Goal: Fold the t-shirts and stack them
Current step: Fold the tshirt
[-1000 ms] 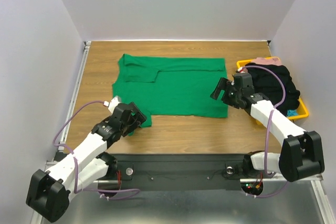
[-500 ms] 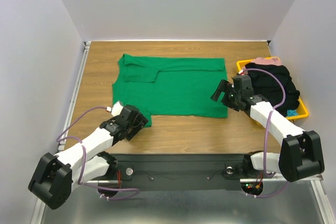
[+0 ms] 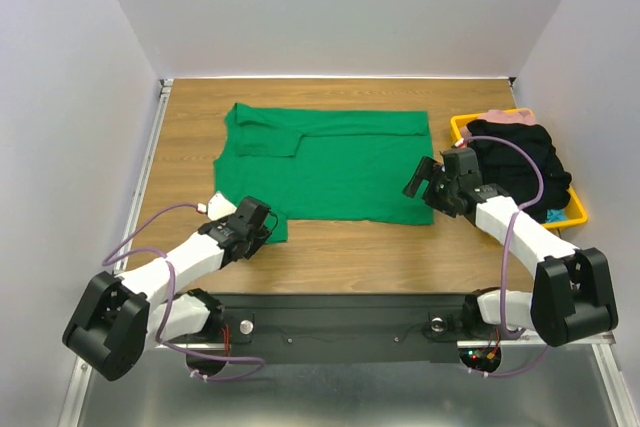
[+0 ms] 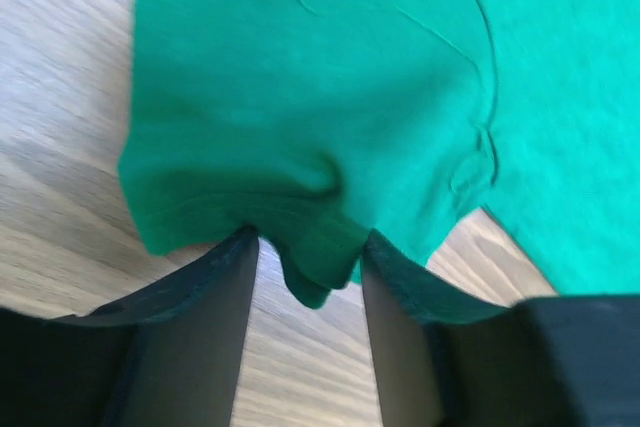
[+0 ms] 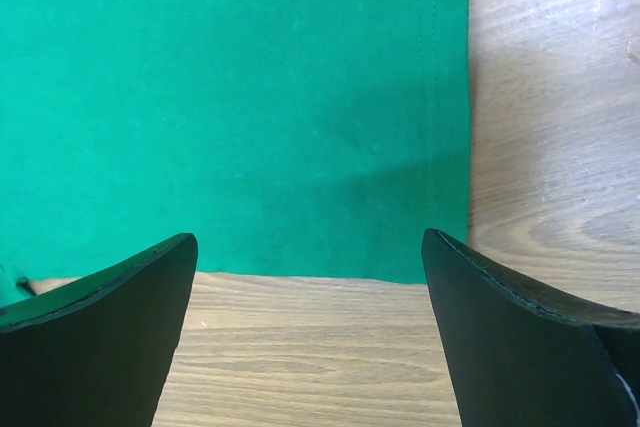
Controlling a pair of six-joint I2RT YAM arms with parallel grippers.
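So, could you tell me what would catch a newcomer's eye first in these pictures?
The bright green t-shirt lies spread flat across the middle of the wooden table. The left gripper has its fingers on either side of the shirt's bunched near-left corner, and the right gripper hangs wide open over the near-right corner. At the far right, a yellow tray holds a heap of dark clothes.

The plain bright green t-shirt [image 3: 340, 167] lies spread flat on the wooden table [image 3: 340, 247], its far-left sleeve folded inward and its near-left corner bunched into a small fold.
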